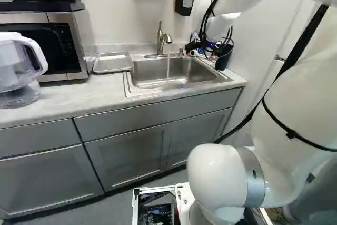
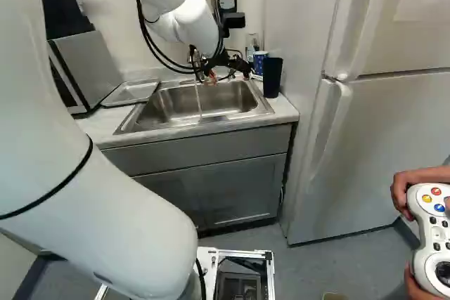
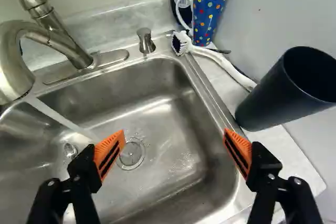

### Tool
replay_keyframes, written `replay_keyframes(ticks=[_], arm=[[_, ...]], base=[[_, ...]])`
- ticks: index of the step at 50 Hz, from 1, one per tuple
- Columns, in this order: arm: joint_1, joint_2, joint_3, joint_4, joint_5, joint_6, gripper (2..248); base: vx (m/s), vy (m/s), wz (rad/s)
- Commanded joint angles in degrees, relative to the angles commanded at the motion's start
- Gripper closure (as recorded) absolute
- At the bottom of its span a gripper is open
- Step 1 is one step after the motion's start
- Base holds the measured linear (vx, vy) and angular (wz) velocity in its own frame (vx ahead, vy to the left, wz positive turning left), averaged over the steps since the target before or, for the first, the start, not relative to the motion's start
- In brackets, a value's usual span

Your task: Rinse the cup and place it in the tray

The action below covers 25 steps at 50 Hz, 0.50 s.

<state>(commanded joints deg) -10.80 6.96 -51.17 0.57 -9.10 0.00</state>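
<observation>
On the counter, a jug, microwave and tray sit left of the sink. A black cup, spotty cup and brush are on the right.

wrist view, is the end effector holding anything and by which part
Nothing is held: the end effector is open over the sink, the dark cup and dotted mug outside it.
</observation>
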Motion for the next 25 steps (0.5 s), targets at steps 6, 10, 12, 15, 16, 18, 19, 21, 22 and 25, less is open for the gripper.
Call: replay_keyframes(ticks=[6, 10, 12, 15, 16, 18, 19, 21, 22, 25], arm=[[-0.9, 0.7, 1.5, 0.0, 1.8, 0.0, 3], [-1.6, 1.1, 2.4, 0.0, 3.2, 0.0, 3], [-1.9, 1.2, 2.7, 0.0, 3.7, 0.0, 3], [-2.4, 1.3, 3.2, 0.0, 4.7, 0.0, 3], [-2.5, 1.3, 3.4, 0.0, 5.0, 0.0, 3], [-2.9, 1.4, 3.7, 0.0, 5.7, 0.0, 3], [-3.0, 1.4, 3.8, 0.0, 6.1, 0.0, 3], [-3.4, 1.4, 4.1, 0.0, 6.7, 0.0, 3], [-3.5, 1.4, 4.2, 0.0, 7.1, 0.0, 3], [-4.0, 1.4, 4.6, 0.0, 8.1, 0.0, 3]], base=[[0.000, 0.000, 0.000], [0.000, 0.000, 0.000], [0.000, 0.000, 0.000], [0.000, 0.000, 0.000], [0.000, 0.000, 0.000], [0.000, 0.000, 0.000], [0.000, 0.000, 0.000], [0.000, 0.000, 0.000], [0.000, 0.000, 0.000], [0.000, 0.000, 0.000]])
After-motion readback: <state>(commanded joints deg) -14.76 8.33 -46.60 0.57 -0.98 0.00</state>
